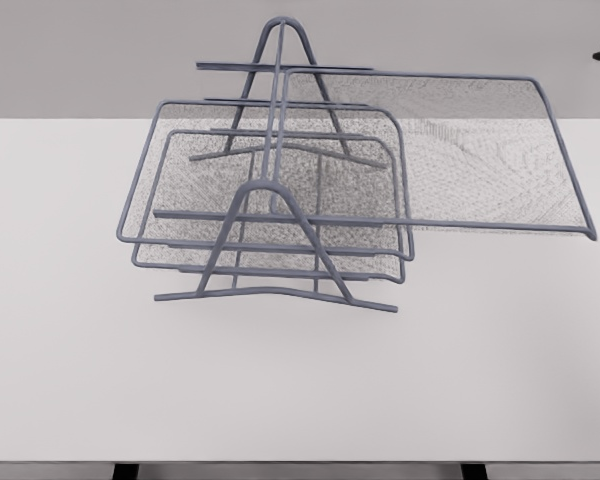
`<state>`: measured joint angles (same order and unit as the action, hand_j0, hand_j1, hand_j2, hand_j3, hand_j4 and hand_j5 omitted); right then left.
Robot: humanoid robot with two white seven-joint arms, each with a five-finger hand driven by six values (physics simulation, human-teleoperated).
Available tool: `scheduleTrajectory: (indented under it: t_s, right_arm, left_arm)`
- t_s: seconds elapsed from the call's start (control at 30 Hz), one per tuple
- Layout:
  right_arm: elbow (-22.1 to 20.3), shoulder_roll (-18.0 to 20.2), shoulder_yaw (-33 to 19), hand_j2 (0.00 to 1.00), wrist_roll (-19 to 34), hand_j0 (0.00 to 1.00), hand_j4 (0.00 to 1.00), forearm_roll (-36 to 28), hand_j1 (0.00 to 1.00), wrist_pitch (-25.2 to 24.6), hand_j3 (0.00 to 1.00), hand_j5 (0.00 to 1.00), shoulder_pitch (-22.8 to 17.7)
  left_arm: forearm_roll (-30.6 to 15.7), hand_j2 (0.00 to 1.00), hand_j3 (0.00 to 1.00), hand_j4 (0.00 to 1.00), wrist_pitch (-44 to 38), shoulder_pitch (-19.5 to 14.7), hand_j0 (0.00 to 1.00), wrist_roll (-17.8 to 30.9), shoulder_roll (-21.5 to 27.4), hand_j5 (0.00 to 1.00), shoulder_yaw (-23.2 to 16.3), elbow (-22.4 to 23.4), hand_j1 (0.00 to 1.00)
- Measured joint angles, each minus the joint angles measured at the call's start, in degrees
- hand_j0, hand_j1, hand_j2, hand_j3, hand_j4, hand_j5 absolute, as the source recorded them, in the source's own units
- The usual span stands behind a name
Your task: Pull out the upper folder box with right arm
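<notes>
The upper tray (pixel 460 150) juts right of the rack (pixel 270 215), empty; lower trays (pixel 270 235) sit inside it. Neither hand's state can be told.

White tabletop (pixel 480 380) fills the view, front edge along the bottom. A grey wire rack (pixel 270 250) stands on it left of centre, feet planted, and its upper mesh tray (pixel 480 150) juts toward the right edge.
</notes>
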<state>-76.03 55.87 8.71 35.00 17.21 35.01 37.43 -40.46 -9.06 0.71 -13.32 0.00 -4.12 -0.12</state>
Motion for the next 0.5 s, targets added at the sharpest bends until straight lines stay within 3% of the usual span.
scheduleTrajectory:
  t_s: [0.07, 0.1, 0.23, 0.37, 0.5]
  right_arm:
    - [-3.7, 0.0, 5.4, 1.00, 0.0, 1.00, 1.00, -1.5, 1.00, 0.0, 1.00, 1.00, 6.3]
    - [-5.5, 0.0, 8.8, 1.00, 0.0, 1.00, 1.00, -3.0, 1.00, 0.0, 1.00, 1.00, 7.7]
    - [-12.5, 0.0, 15.9, 1.00, 0.0, 1.00, 1.00, -8.6, 1.00, 0.1, 1.00, 1.00, 7.0]
    - [-17.1, -0.2, 18.1, 1.00, 0.0, 1.00, 1.00, -10.7, 1.00, 0.2, 1.00, 1.00, 5.9]
    - [-18.9, -0.4, 18.6, 1.00, 0.0, 1.00, 1.00, -11.2, 1.00, 0.2, 1.00, 1.00, 4.7]
  left_arm:
    - [0.0, 1.00, 1.00, 1.00, 0.0, 0.0, 1.00, 0.0, 0.0, 1.00, 0.0, 0.0, 1.00]
    - [0.0, 1.00, 1.00, 1.00, 0.0, 0.0, 1.00, 0.0, 0.0, 1.00, 0.0, 0.0, 1.00]
    - [0.0, 1.00, 1.00, 1.00, 0.0, 0.0, 1.00, 0.0, 0.0, 1.00, 0.0, 0.0, 1.00]
    - [-0.1, 1.00, 1.00, 1.00, 0.0, 0.1, 1.00, 0.0, 0.0, 1.00, 0.1, 0.1, 1.00]
    - [-0.1, 1.00, 1.00, 1.00, 0.0, 0.2, 1.00, 0.0, 0.0, 1.00, 0.1, 0.3, 1.00]
